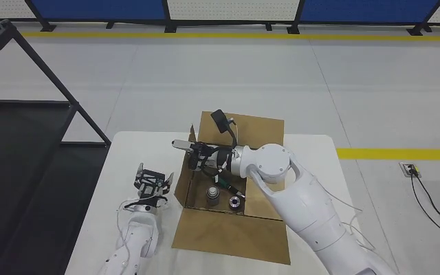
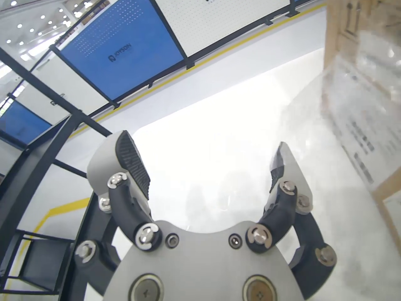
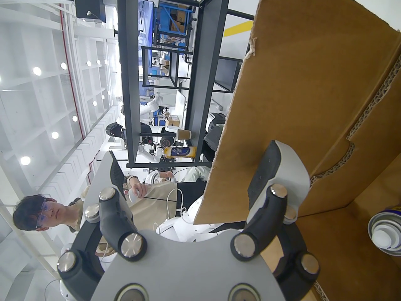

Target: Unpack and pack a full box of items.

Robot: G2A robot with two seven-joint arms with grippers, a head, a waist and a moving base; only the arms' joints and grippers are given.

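Both spread: wrist view has right end effector [image 3: 192,151] straddling box flap [image 3: 297,79], left end effector [image 2: 203,141] beside it

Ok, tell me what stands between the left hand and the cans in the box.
The brown cardboard box's upright side flap stands between the open left hand and the two silver metal cans inside it. Reaching them likely means going over that flap.

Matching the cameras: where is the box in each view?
Top view: box open on the table's middle.
Left wrist view: box wall beside the left gripper.
Right wrist view: box flap just beyond the right gripper.
Shared landmark: the black frame left of the table.
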